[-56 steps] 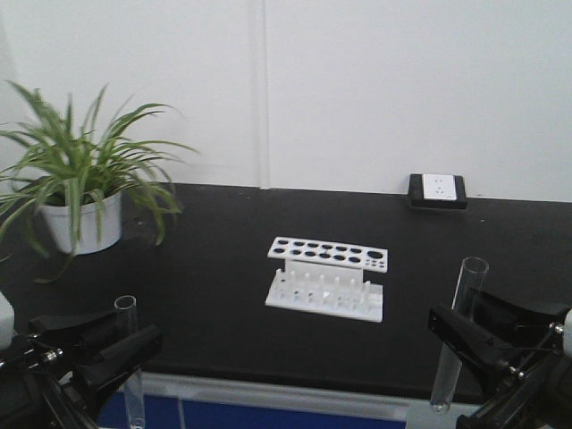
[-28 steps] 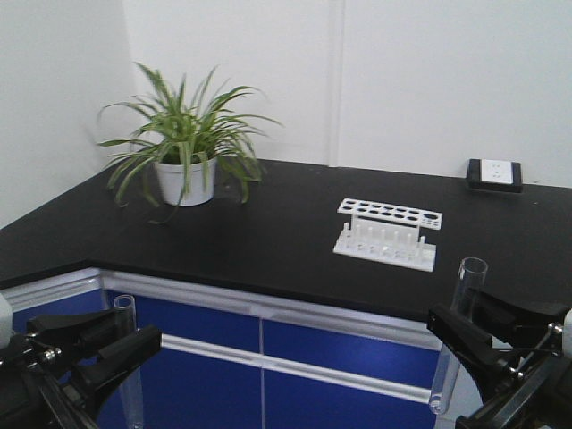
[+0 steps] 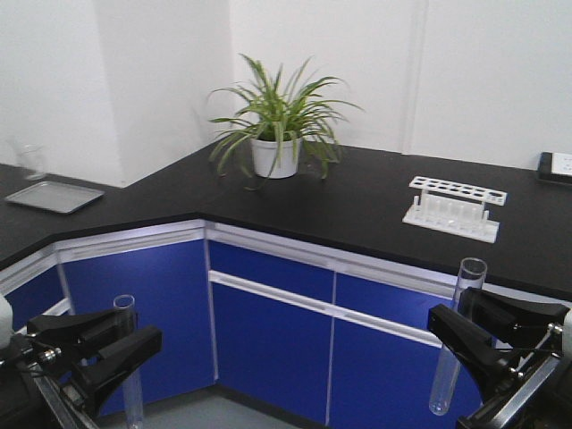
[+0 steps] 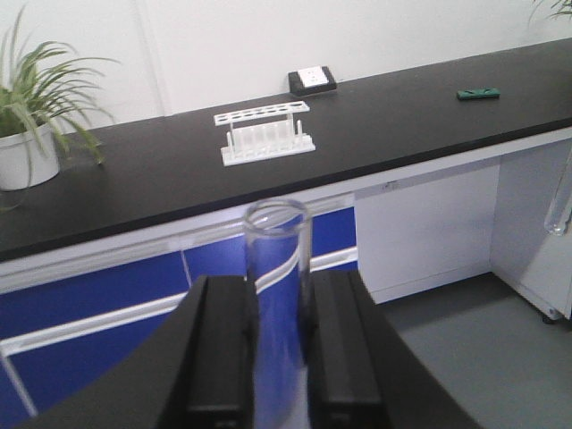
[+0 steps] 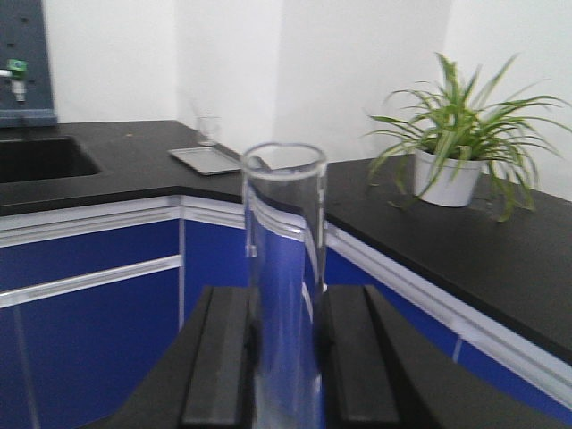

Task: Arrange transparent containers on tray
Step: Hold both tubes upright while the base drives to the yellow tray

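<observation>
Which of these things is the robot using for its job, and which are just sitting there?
Job: left clear glass test tube, right clear glass test tube, probably the flat grey tray.
Just sitting: green potted plant, white plastic rack with holes.

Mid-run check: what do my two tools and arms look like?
The left tool and right tool are matte black, each with two flat, wedge-shaped fingers on a blocky black body. A thin cable with a small silver fitting runs behind the left one; a silver rail shows under the right. No markings are visible.
</observation>
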Motion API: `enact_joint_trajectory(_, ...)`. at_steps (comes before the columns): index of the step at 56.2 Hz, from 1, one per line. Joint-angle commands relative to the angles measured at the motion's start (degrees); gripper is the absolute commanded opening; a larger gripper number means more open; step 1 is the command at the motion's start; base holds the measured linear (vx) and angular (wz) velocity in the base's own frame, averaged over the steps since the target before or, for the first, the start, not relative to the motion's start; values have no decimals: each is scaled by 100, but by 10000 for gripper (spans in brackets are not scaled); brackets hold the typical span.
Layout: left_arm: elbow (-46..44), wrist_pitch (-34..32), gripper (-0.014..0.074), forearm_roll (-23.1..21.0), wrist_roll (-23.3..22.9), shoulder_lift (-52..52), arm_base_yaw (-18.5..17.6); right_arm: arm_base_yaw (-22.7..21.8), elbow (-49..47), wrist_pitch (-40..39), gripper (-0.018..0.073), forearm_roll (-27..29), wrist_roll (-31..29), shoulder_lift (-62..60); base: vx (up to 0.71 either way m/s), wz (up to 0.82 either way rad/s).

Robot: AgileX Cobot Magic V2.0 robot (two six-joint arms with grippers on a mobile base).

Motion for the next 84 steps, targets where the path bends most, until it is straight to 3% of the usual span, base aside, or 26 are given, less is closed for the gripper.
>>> enact_joint_trajectory(1,-150,-265,-3,-166,-55,-95,-34,-11,-152,-346,-13,97,-22,-59,-37,33)
enact_joint_trajectory(43,-150,-265,-3,-166,-55,-95,-34,-11,-152,-346,-13,97,-22,-59,-27,49)
enact_joint_trajectory(84,-150,-270,-3,-166,-55,-95,-34,-11,-152,-346,-13,97,-22,-59,4,65)
